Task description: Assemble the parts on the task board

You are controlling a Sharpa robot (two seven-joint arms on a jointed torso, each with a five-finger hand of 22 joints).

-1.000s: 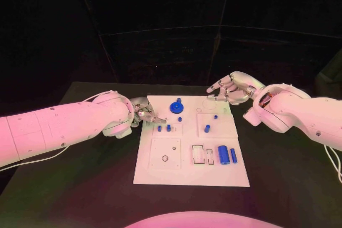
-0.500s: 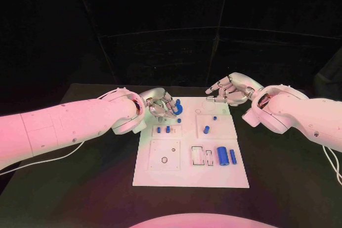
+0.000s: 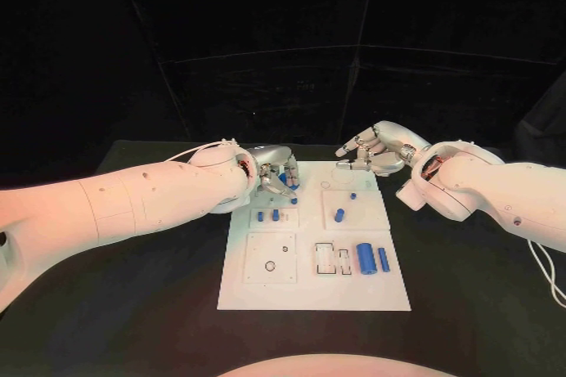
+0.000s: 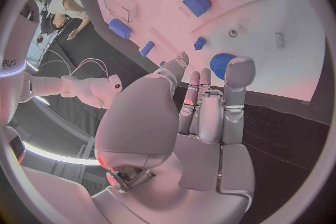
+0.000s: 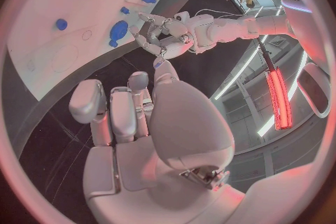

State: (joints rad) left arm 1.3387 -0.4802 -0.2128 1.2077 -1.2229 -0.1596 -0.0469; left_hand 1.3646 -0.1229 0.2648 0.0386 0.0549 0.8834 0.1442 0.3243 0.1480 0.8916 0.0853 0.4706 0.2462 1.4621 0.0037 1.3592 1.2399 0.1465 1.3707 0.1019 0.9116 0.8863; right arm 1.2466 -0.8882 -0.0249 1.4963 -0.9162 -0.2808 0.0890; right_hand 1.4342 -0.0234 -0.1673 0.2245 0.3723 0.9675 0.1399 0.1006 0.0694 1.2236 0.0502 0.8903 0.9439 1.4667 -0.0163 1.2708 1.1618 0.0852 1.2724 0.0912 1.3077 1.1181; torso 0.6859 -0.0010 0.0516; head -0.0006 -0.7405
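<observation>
My left hand (image 3: 274, 177) has swung in from the board's left edge, now over the blue gear (image 4: 223, 64) at the far end of the task board (image 3: 316, 295), so gear's next, I reckon. Fingers loosely curled, holding nothing. Right hand (image 3: 371, 154) hovers by far right corner, also w/o a part.

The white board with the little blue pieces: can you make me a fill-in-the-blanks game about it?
1. The task board lies on a table coloured ____.
2. The small parts on the board are coloured ____.
3. The round gear-like part lies closest to the robot's ____ hand.
4. The right hand holds ____.

Missing words: black; blue; left; nothing
</observation>
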